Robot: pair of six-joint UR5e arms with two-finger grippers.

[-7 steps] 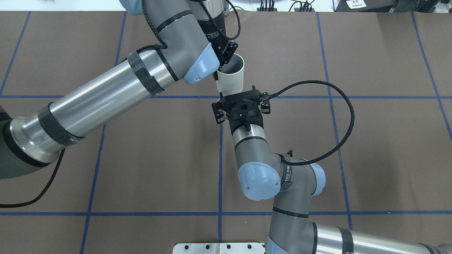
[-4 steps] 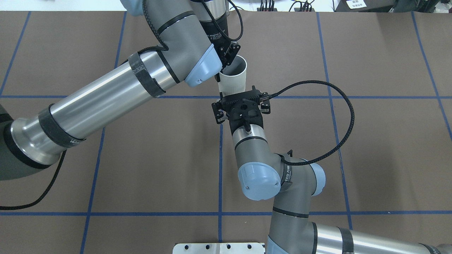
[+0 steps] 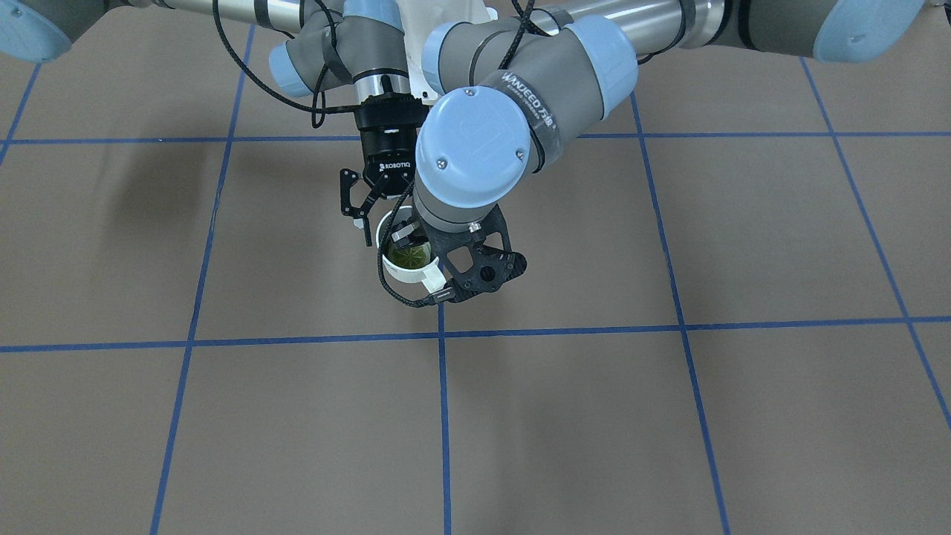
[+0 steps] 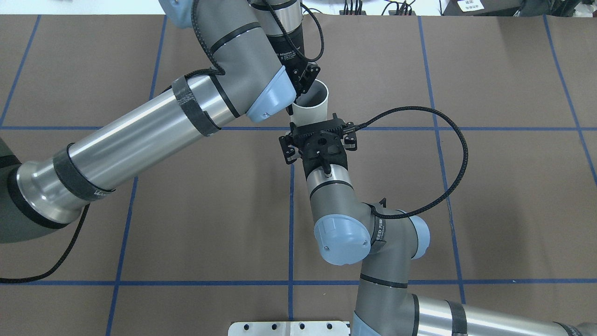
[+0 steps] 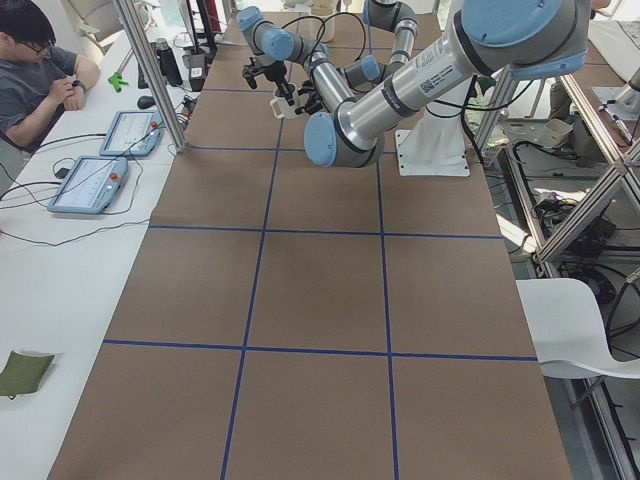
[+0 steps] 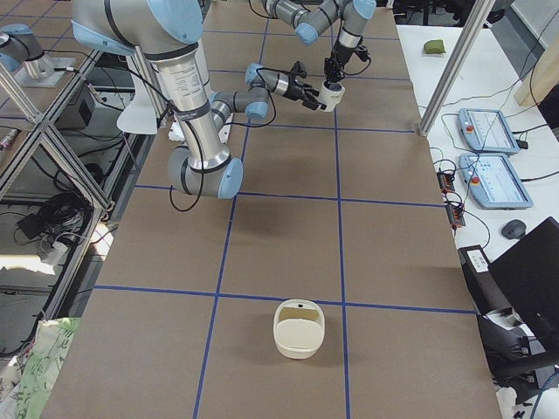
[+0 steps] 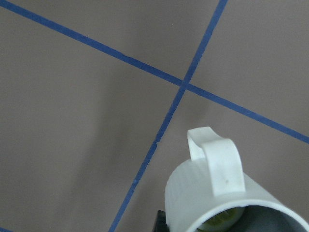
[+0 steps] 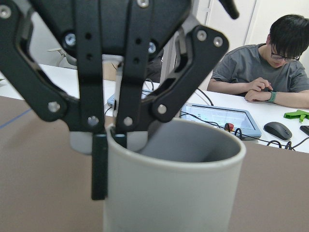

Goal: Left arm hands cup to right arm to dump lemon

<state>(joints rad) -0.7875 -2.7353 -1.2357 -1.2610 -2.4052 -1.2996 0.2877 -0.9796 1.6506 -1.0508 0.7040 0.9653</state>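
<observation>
Mid-handover, cup (image 4: 308, 113) with lemon (image 3: 410, 256) clamped by the rim in left pincer (image 8: 110, 140): next, likely closing the spread right pincer (image 4: 318, 126), just behind, on its wall.

The table (image 4: 489, 196) wore a brown cover crossed by blue tape lines (image 4: 291, 224). One crossing lay almost directly under the left gripper (image 4: 304, 85) and the right gripper (image 4: 318, 134). A cream-white, basket-like container (image 6: 300, 328) sat on the cover well apart from both, toward the table's end on the right gripper's side. A metal base plate (image 4: 289, 328) lay behind them.
</observation>
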